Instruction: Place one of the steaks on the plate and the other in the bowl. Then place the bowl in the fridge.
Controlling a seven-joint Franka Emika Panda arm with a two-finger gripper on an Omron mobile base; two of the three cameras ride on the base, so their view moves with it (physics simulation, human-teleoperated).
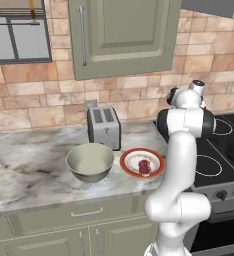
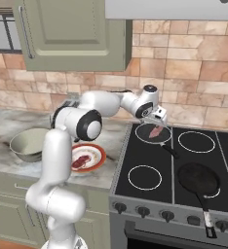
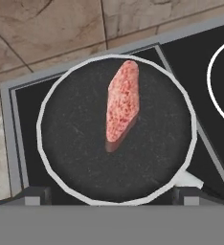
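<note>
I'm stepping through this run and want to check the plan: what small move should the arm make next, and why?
Probably lower the open pincer straight onto the elongated steak in the pan and close. The rounder steak already lies on the plate, the bowl looks empty, and the hand view shows the pincer hovering above the remaining steak.

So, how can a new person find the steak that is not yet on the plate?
Look at the black stove right of the marble counter. On its back left burner sits a small dark pan; the elongated, lighter pink steak lies in it, unlike the rounder, darker one on the orange-rimmed plate.
</note>
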